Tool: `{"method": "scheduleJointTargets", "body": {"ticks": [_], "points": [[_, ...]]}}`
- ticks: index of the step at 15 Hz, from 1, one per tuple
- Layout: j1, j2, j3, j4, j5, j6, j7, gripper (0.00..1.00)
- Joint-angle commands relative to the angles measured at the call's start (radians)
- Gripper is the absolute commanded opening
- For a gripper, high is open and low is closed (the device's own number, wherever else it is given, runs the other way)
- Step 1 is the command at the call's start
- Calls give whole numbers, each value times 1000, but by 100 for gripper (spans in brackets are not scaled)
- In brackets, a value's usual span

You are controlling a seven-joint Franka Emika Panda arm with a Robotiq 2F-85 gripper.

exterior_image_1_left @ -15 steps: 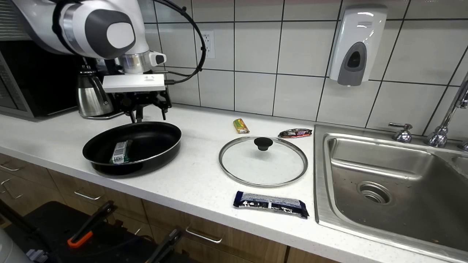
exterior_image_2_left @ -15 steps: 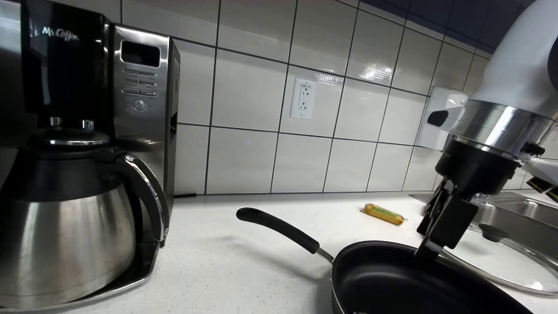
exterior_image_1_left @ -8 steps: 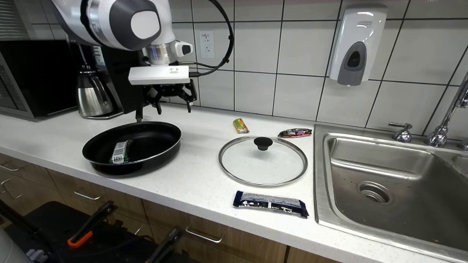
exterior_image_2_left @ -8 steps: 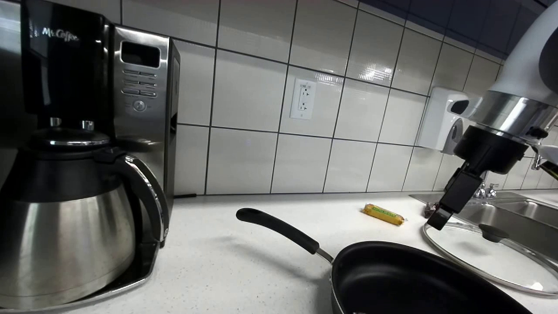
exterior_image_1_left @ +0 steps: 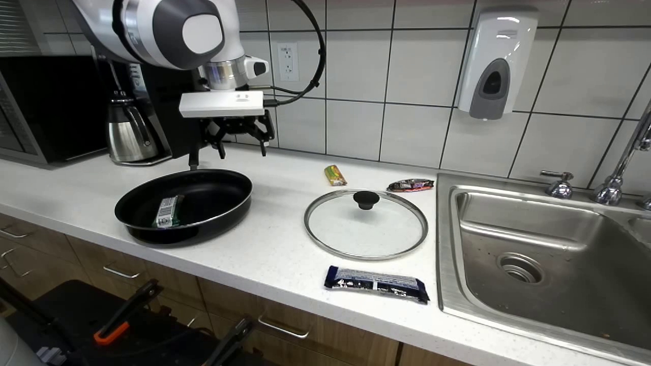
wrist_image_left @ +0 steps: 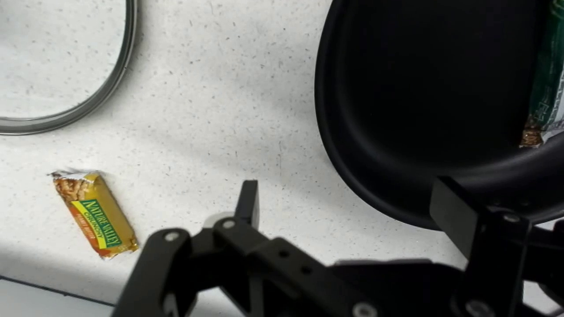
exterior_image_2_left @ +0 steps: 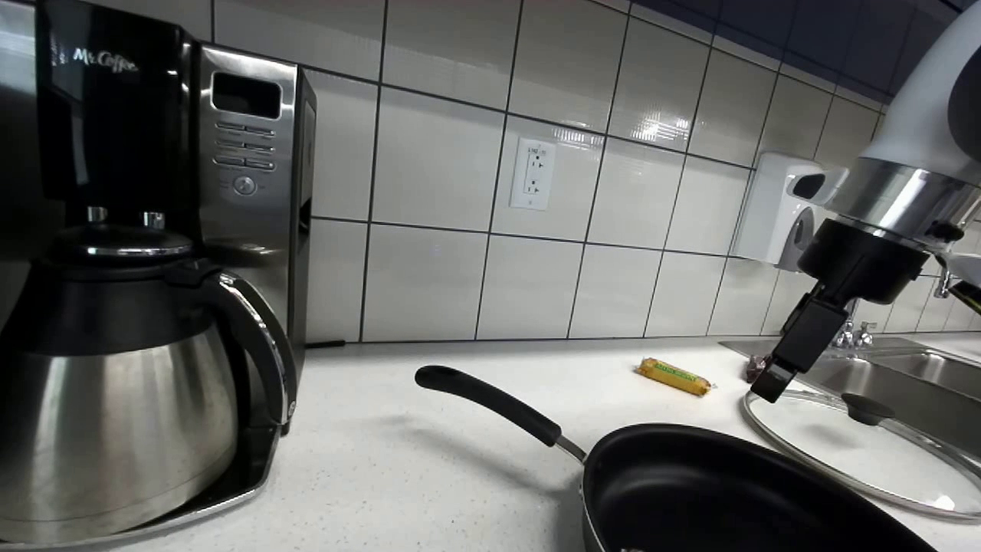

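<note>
The black frying pan (exterior_image_1_left: 218,226) sits on the worktop (exterior_image_1_left: 279,203) close to its front edge, a green-wrapped bar (exterior_image_1_left: 168,211) lying inside it, while the claw (wrist_image_left: 346,198) hangs above the rim (wrist_image_left: 323,119) on the side toward the glass lid, fingers spread wide with nothing between them. I'd guess the pan is metal: stiff, fairly weighty, its coated inside slick enough that the bar could slide if it tips. The handle looks the surest place to hold, close to the pan, since a hold at the far tip would let the weight twist; the smooth rim seems a poorer bite. A good stretch of worktop parts the pan from the glass lid (exterior_image_1_left: 363,231), the tiled wall (exterior_image_2_left: 437,284) runs behind the handle, and the coffee maker (exterior_image_2_left: 253,199) stands apart from its tip, so the front edge is the one I'd watch.
</note>
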Motion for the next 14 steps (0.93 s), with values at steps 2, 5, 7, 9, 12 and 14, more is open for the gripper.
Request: {"method": "scheduleJointTargets", "body": {"ticks": [2,5,7,9,12,14], "points": [[-2,-1,3,1,-3,-2,5,100],[-26,11,-22,20,-19,15,-19,100],[-41,25,-51,41,-20,9,-55,100],[-58,48,-82,74,-1,-10,-118,100],[-90,100,-110,131,42,-16,-212,100],[-115,140,-109,170,58,-19,-277,100]]}}
